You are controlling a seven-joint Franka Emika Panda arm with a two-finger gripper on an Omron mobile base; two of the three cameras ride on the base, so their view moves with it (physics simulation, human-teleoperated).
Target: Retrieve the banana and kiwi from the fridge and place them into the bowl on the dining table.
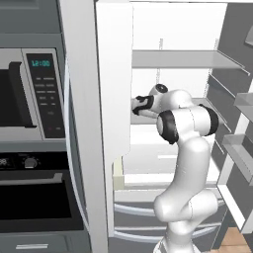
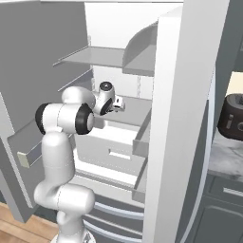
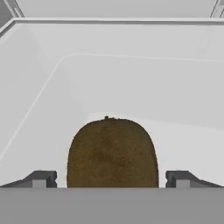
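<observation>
The fridge (image 1: pixel 113 99) stands open all around me, its white inside walls ahead of my jaws and to both sides; my arm reaches in at a middle shelf (image 2: pixel 135 111). Off to my left, outside the fridge, the microwave (image 1: pixel 29 94) shows the only writing I can read, a clock display of 12:00.

My gripper (image 3: pixel 111 178) is spread wide and grasping nothing. The kiwi (image 3: pixel 112 151) sits on the clear glass shelf, right between my fingertips (image 3: pixel 43 178) and very close in, with a gap left on each side, so I judge it is not yet touched.

I expect the kiwi to be light, small and fuzzy, fairly firm yet bruisable, and apt to roll. I would close gently across its widest middle, squarely, so it does not squirt out.
</observation>
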